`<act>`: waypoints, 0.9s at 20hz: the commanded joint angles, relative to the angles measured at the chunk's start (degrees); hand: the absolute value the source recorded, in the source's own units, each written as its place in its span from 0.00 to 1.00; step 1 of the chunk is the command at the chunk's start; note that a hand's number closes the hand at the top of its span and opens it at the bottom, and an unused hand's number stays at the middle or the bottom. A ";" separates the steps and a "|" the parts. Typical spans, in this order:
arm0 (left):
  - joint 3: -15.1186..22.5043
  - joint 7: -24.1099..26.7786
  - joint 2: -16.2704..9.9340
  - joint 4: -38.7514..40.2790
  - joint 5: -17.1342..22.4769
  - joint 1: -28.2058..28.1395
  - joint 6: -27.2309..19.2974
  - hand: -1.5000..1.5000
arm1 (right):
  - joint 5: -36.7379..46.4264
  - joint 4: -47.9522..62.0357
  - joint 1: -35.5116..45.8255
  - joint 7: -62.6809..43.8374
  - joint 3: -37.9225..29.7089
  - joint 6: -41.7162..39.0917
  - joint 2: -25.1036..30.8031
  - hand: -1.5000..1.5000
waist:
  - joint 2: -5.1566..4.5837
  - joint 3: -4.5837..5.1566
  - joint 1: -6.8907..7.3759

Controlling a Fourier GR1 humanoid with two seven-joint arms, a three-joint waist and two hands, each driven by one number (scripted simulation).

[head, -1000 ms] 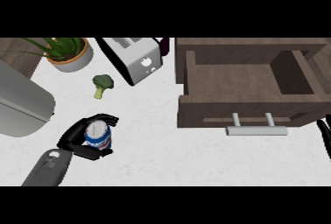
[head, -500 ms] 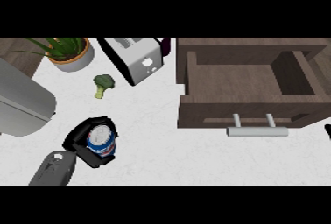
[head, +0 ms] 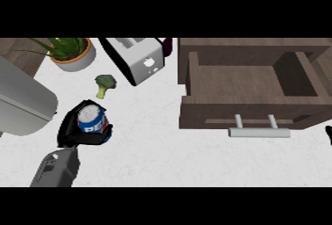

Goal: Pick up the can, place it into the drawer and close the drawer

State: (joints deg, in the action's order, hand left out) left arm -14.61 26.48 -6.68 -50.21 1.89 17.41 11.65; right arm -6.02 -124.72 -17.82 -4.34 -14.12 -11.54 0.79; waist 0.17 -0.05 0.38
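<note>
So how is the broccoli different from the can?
The broccoli is green with a pale stalk; the can is blue with a silvery top. The broccoli lies free on the counter, while the can is wrapped by the left robot hand. The broccoli looks smaller than the can. Both are left of the open drawer, outside it.

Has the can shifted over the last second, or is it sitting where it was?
Yes. The can, wrapped by the left hand, has moved slightly toward the view's top, closer to the broccoli.
</note>
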 commanded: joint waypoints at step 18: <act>18.39 -33.24 6.67 -31.49 -1.82 10.85 -22.64 1.00 | -0.61 -1.41 -2.67 1.41 -1.41 -2.48 -0.56 0.00 | -0.09 0.03 -0.83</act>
State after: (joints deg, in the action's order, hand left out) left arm 0.87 -1.65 -0.18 -80.16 0.12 24.83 -8.57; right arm -6.89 -125.90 -19.53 -3.57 -15.43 -13.38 0.89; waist 0.12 -0.02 -0.36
